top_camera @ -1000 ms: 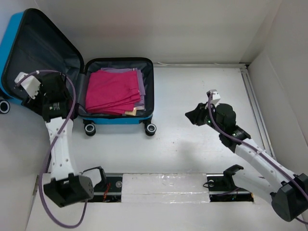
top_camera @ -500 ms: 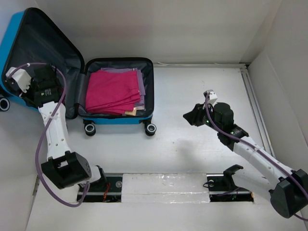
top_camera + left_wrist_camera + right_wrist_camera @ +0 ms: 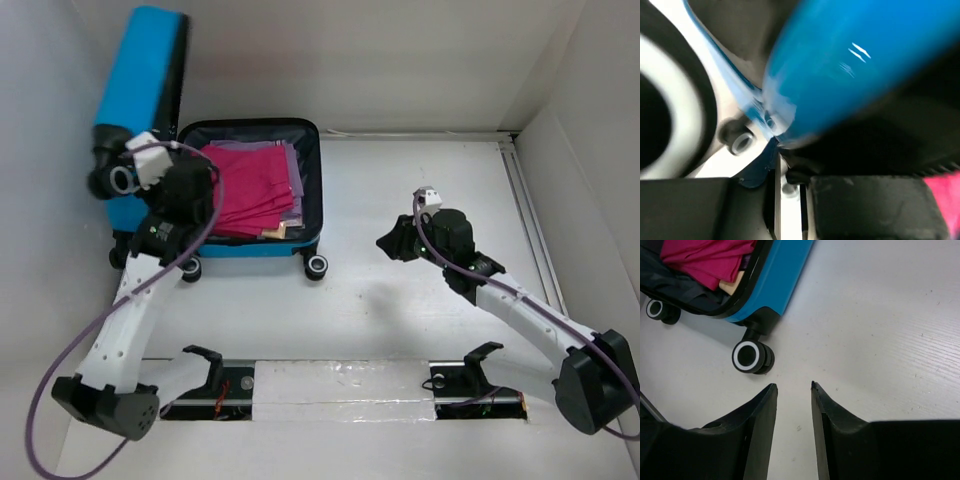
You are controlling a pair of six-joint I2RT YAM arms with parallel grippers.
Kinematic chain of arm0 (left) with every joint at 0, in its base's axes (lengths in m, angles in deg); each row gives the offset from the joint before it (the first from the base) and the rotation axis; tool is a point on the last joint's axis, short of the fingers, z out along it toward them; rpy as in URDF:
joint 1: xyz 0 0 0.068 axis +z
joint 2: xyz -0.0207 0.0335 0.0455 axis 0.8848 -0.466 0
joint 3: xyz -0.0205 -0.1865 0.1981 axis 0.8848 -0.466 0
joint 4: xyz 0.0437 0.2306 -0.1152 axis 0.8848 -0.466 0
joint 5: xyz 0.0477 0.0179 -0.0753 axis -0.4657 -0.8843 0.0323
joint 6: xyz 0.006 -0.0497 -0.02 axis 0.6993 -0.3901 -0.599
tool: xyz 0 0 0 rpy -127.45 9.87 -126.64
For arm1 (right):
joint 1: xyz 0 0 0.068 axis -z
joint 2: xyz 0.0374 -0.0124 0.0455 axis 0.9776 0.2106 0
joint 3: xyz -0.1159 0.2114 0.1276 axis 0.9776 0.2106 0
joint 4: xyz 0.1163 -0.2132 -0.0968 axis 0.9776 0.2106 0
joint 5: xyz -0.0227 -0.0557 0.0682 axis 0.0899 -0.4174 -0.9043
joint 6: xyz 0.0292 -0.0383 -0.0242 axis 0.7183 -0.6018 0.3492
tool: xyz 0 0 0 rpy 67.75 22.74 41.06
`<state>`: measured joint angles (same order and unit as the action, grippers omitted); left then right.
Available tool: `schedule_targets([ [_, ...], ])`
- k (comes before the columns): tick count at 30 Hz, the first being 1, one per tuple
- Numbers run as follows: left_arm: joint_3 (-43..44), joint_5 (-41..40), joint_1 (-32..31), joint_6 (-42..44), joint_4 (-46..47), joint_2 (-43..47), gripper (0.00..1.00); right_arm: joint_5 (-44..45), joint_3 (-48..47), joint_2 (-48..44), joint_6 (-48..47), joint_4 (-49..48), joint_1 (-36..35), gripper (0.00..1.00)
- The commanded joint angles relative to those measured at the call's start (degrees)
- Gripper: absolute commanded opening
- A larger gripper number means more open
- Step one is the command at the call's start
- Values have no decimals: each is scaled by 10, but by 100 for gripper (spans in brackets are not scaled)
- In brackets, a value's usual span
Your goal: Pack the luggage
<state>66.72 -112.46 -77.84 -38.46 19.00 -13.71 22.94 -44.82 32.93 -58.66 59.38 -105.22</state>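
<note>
The luggage (image 3: 250,250) lies open at the back left, its blue lid (image 3: 140,70) standing nearly upright. Folded pink clothes (image 3: 250,185) fill the grey-lined base. My left gripper (image 3: 128,200) is shut and pressed against the lid's lower outer corner, beside a lid wheel (image 3: 110,180). In the left wrist view the blurred blue shell (image 3: 850,65) fills the space just above my left gripper (image 3: 790,180). My right gripper (image 3: 390,243) hovers open over bare table right of the case. In its wrist view the right gripper (image 3: 792,386) points at a black wheel (image 3: 747,356), holding nothing.
White walls close the table at the back and right, and the upright lid stands close to the left wall (image 3: 40,300). A raised strip (image 3: 525,210) runs along the right side. The arms' mounting rail (image 3: 350,385) lies at the near edge.
The lid has swung up from leaning back on the left to nearly upright. My left gripper closed, went round the lid's outer edge and moved right with it. The right arm crept slightly left.
</note>
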Motion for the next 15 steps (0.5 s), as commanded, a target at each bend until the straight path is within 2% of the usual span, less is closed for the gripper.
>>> schedule_targets([
  [1, -27, 109, -138, -51, 44, 29, 0, 11, -30, 6, -9, -35, -5, 39],
  [2, -28, 128, -154, -51, 44, 29, 0, 18, -30, 12, -9, -35, -10, 39],
  [3, -37, 198, -161, -40, 51, 34, 6, 18, -30, 12, -9, -35, -10, 39],
  [6, -77, 331, -161, 33, 89, 51, 48, 30, -30, 17, -9, -35, -10, 39],
  [7, -87, 410, -161, 55, 97, 65, 59, 37, -30, 22, -9, -35, -10, 39],
  [9, -94, 474, -161, 84, 88, 72, 71, 42, -30, 29, -9, -35, -10, 39],
  [12, -94, 635, -161, 143, 72, 85, 85, 54, -30, 43, -4, -35, -15, 39],
  [13, -85, 731, -161, 167, 45, 74, 88, 59, -35, 43, -4, -35, -15, 39],
  [15, -77, 823, -161, 186, 19, 55, 88, 59, -35, 51, -4, -35, -15, 39],
])
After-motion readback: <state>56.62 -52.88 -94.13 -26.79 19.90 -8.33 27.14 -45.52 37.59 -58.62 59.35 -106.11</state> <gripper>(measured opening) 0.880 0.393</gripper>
